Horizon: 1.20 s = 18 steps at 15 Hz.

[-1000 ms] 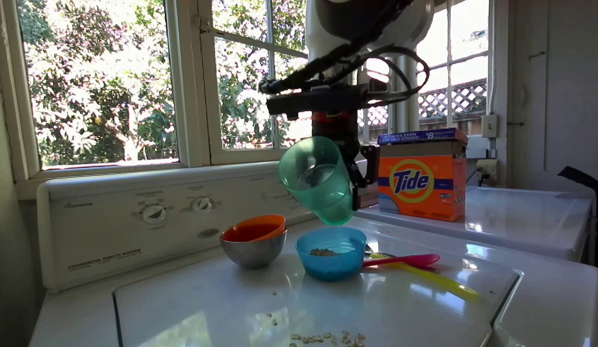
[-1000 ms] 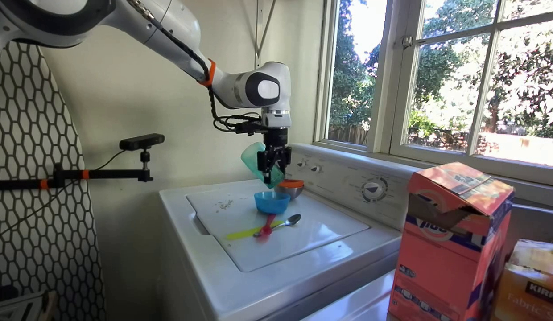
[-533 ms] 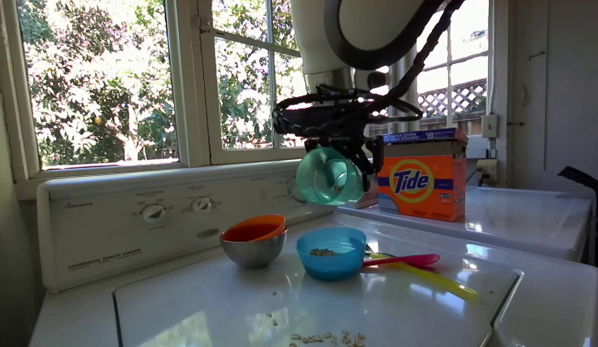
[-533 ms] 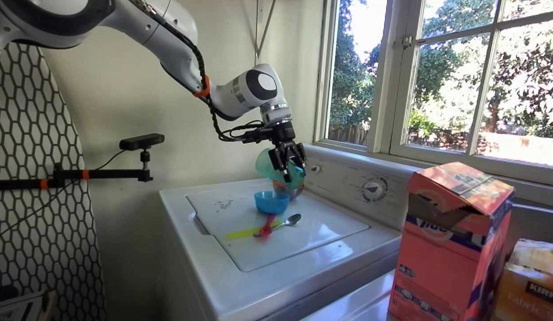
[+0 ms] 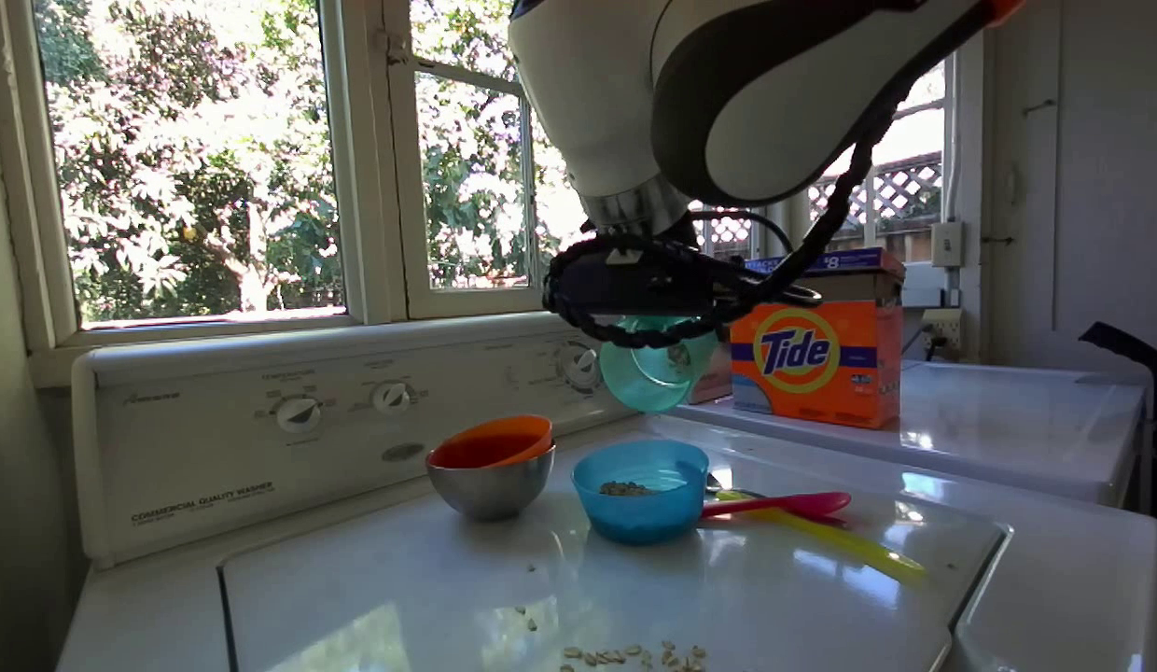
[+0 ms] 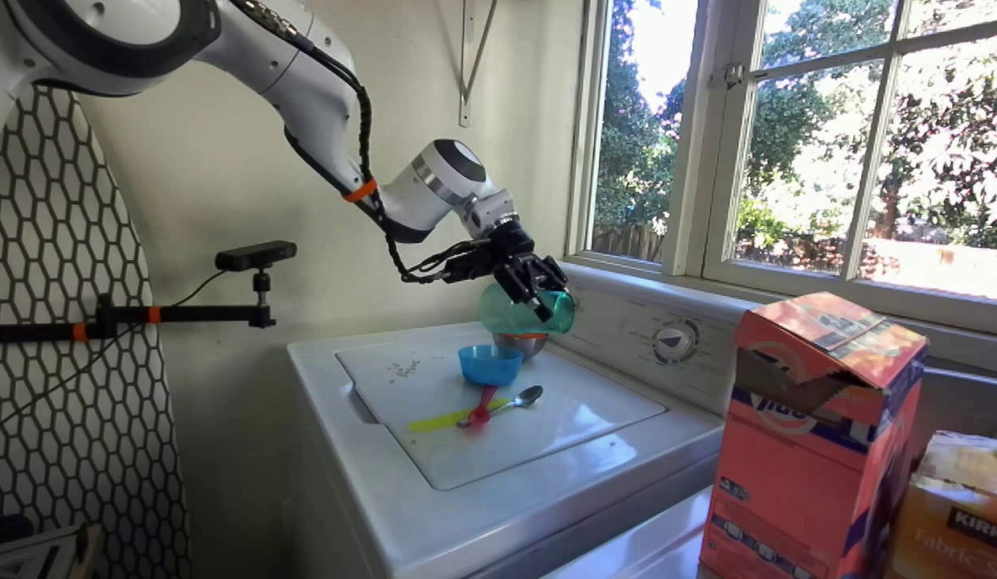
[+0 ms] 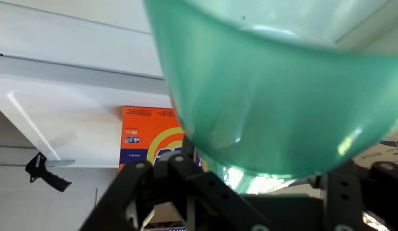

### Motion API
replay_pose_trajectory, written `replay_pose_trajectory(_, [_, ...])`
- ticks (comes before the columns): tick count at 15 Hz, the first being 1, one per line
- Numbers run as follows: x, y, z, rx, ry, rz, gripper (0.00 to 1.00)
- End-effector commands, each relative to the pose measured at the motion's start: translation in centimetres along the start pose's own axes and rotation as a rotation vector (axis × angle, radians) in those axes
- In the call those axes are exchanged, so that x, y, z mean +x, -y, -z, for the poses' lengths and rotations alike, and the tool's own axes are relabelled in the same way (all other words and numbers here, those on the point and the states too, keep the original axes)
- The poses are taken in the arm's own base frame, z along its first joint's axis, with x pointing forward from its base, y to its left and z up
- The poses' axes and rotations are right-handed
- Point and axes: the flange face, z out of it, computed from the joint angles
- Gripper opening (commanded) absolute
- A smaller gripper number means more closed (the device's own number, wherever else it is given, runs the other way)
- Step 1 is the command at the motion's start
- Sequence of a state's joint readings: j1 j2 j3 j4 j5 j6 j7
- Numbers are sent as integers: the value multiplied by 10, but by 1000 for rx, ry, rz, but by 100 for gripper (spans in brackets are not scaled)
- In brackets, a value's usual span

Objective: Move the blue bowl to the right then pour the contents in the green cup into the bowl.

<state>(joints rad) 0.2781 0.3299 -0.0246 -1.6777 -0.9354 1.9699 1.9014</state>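
The blue bowl (image 5: 639, 518) stands upright on the white washer lid and also shows in an exterior view (image 6: 490, 367). Pale crumbs (image 5: 625, 488) lie in it. My gripper (image 6: 553, 296) is shut on the green cup (image 6: 502, 310), with its fingers on either side of it. The cup lies nearly horizontal in the air, higher than the bowl and toward the control panel. Its mouth points away from the panel. A small beige patch of contents (image 5: 678, 354) shows deep inside the cup. The cup (image 7: 276, 106) fills much of the wrist view and hides the fingertips there.
An orange bowl (image 5: 504, 441) sits in a steel bowl (image 5: 490, 490) beside the blue bowl. Pink (image 5: 802, 504) and yellow (image 5: 868, 551) utensils and a metal spoon (image 6: 529, 396) lie close by. Loose crumbs (image 5: 634, 657) lie on the lid. A Tide box (image 5: 812, 355) stands behind.
My gripper has tilted and moved toward the control panel. The cup has turned from a steep slant to nearly horizontal and moved with it. The blue bowl has not moved.
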Motion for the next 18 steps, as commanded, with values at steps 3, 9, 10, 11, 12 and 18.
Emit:
replay_pose_trajectory(3, [-26,-1,10,17,-175,-16,50])
replay_pose_trajectory(9, [-42,9,14,106,-294,-65,50])
replay_pose_trajectory(10, [-44,9,14,116,-315,-65,50])
replay_pose_trajectory(11, [-46,9,13,123,-337,-63,50])
replay_pose_trajectory(12, [-47,9,13,129,-357,-61,50])
replay_pose_trajectory(18, [-57,4,21,123,-425,-36,50])
